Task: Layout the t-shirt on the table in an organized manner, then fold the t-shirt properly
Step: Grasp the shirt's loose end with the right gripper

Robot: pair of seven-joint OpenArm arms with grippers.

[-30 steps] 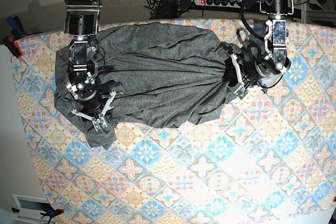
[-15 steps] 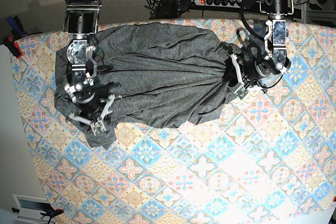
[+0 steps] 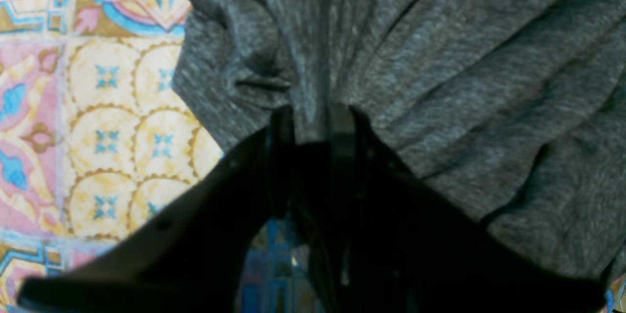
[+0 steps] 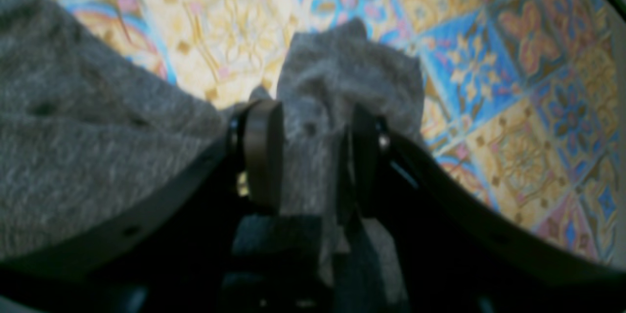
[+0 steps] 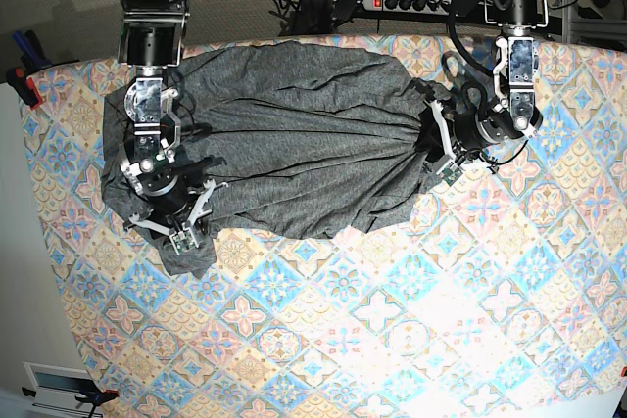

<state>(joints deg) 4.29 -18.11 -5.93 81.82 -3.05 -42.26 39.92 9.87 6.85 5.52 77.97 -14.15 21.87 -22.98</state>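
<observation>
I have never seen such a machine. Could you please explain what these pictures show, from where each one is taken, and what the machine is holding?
It is a robot with two arms. One picture looks down from above on the whole table, which is covered by a patterned cloth. The other two come from small cameras on the wrists, looking along each hand.

On the table lies one dark grey t-shirt, wrinkled and spread lengthwise between the arms.

The left hand, on the right side of the overhead picture, is closed on a gathered bunch of the fabric; its wrist picture shows the folds running into the hand. The right hand is partly open at the other end, with a lump of grey cloth between its fingers.
</observation>
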